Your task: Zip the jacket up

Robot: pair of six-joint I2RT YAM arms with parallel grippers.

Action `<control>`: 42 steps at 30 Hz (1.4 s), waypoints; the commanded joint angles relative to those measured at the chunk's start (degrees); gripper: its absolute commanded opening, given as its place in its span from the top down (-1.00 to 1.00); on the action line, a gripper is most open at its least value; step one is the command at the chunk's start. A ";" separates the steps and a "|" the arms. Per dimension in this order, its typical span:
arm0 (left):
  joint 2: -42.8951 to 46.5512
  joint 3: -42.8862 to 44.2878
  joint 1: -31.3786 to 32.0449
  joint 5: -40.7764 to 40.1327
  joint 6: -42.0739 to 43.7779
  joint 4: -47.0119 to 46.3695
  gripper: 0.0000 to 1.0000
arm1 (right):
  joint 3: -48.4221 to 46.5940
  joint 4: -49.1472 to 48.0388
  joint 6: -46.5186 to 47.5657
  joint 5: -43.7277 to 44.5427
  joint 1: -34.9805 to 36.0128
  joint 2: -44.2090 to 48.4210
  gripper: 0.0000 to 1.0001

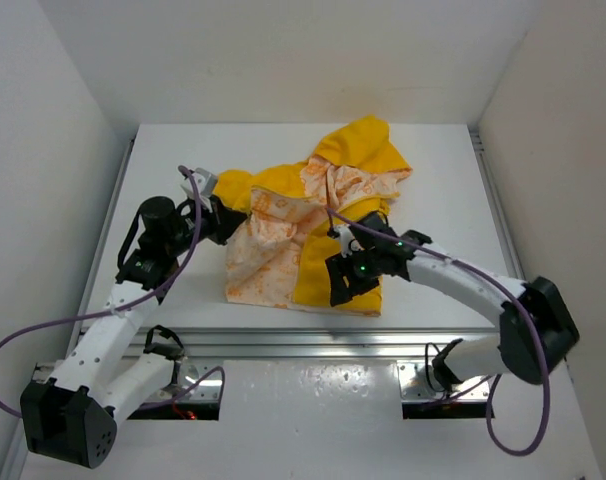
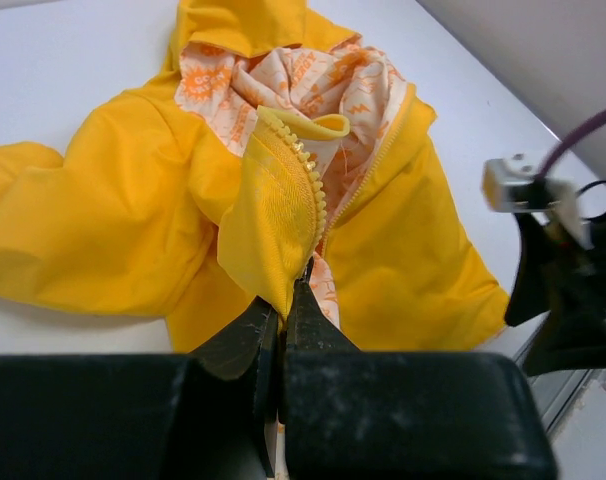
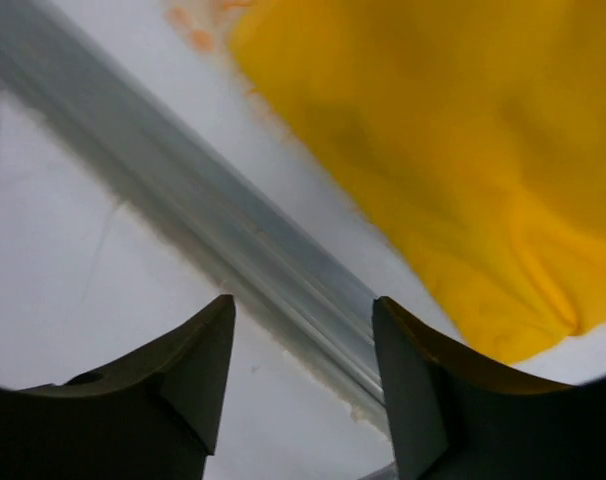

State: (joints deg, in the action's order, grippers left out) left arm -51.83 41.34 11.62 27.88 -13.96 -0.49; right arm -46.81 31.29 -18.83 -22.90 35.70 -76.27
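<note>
Pinching the jacket [image 1: 358,150] beside its zipper teeth [image 2: 308,170], the left jaws anchor that edge; it lies open mid-bench [image 1: 183,160], with the right jaws released over its near hem, probably poised to grasp.

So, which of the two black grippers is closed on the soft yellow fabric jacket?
The left gripper: it pinches the jacket at its zipper edge, while the right gripper stands open, holding nothing.
</note>
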 commanded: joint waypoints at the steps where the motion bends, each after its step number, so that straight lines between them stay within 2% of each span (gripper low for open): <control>1: 1.91 0.58 -0.63 -2.65 -1.69 -2.50 1.00 | -9.07 3.92 -12.53 25.71 4.63 -8.00 -0.12; 2: 2.61 -0.11 -0.63 -3.35 -1.69 -2.50 1.00 | -15.79 8.74 -15.33 29.28 6.55 -12.45 -0.15; 5: 3.84 -0.65 -0.63 -4.24 -1.69 -2.50 1.00 | -16.21 5.99 -17.46 26.51 6.30 -13.20 -0.21; 9: 3.85 -1.18 -0.63 -6.43 -2.22 -2.50 1.00 | -20.33 7.64 -20.27 32.20 10.52 -17.15 -0.21; 13: 5.16 -1.18 -1.68 -8.88 -2.74 -3.02 1.00 | -22.45 8.26 -23.44 31.07 11.49 -21.89 -0.18; 17: 5.78 -1.18 -3.61 -10.65 -4.85 -1.18 1.00 | -24.21 7.74 -22.75 29.66 12.98 -23.84 -0.32; 18: 5.78 -1.18 -3.62 -10.65 -5.37 -0.57 1.00 | -24.21 7.82 -22.66 30.79 13.60 -24.36 -0.46; 19: 6.30 -1.18 -3.62 -11.26 -5.38 -0.04 1.00 | -23.77 8.00 -23.18 30.89 13.86 -24.63 -0.51; 23: 7.36 -1.79 -4.15 -12.67 -7.22 1.19 1.00 | -22.37 8.88 -25.72 30.37 14.83 -26.03 -0.56; 32: 7.36 -1.79 -8.62 -11.36 -9.25 1.19 1.00 | -25.88 8.97 -29.86 28.70 15.27 -31.48 -0.48; 35: 7.89 -1.79 -9.24 -11.36 -9.25 1.19 1.00 | -27.19 7.65 -28.37 30.01 15.18 -32.80 -0.48; 42: 7.89 -1.79 -10.39 -10.74 -9.25 2.25 1.00 | -28.52 7.65 -30.30 27.03 15.18 -36.14 -0.45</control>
State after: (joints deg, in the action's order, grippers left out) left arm -45.19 39.44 2.44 16.95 -22.39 3.20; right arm -73.67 39.03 -47.16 5.26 50.46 -111.04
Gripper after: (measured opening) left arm 0.077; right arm 0.730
